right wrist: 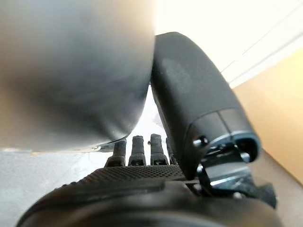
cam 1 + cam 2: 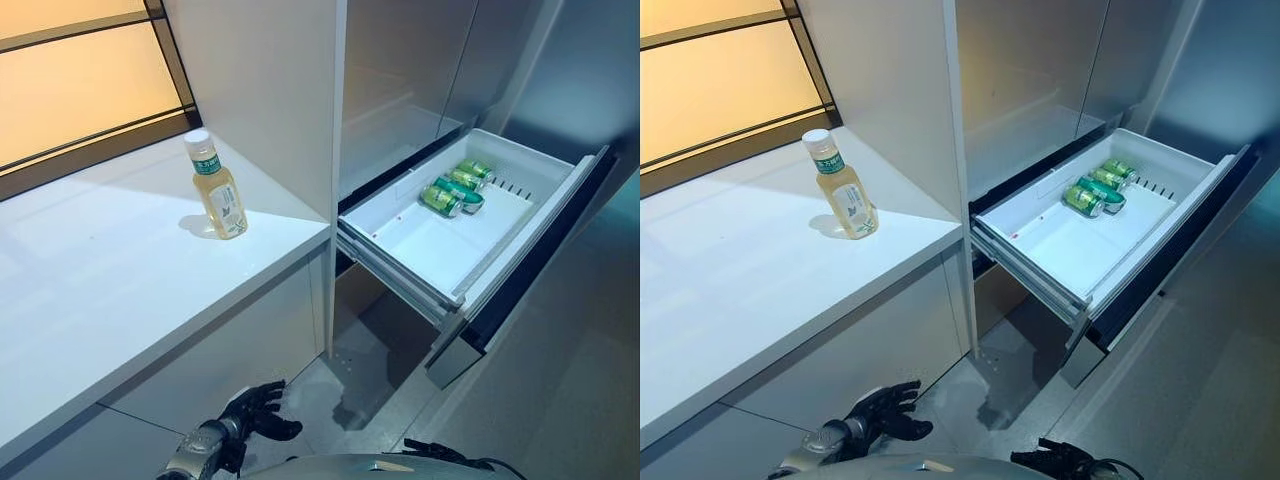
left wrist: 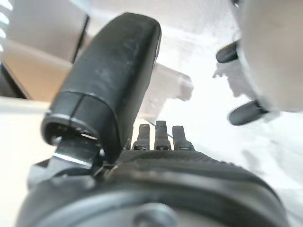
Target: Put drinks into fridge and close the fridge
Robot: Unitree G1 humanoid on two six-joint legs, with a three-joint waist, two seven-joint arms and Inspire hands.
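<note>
A bottle of pale yellow drink [image 2: 218,190] with a white cap stands upright on the white counter [image 2: 120,280], near its right end. Green cans [image 2: 455,187] lie on their sides at the far end of the open white fridge drawer [image 2: 430,245], which is pulled out to the right of the counter. My left hand [image 2: 255,410] hangs low in front of the counter's base, fingers relaxed and empty; its thumb [image 3: 109,80] and straight fingers [image 3: 161,137] hold nothing. My right hand [image 2: 1060,460] is low at the bottom edge, below the drawer, fingers [image 1: 142,146] straight and empty.
A tall white cabinet panel [image 2: 270,90] rises between the counter and the fridge. The fridge's grey upper doors [image 2: 400,80] are shut above the drawer. The drawer's dark front [image 2: 540,270] juts out over the grey floor [image 2: 560,400]. A lit window [image 2: 80,90] is behind the counter.
</note>
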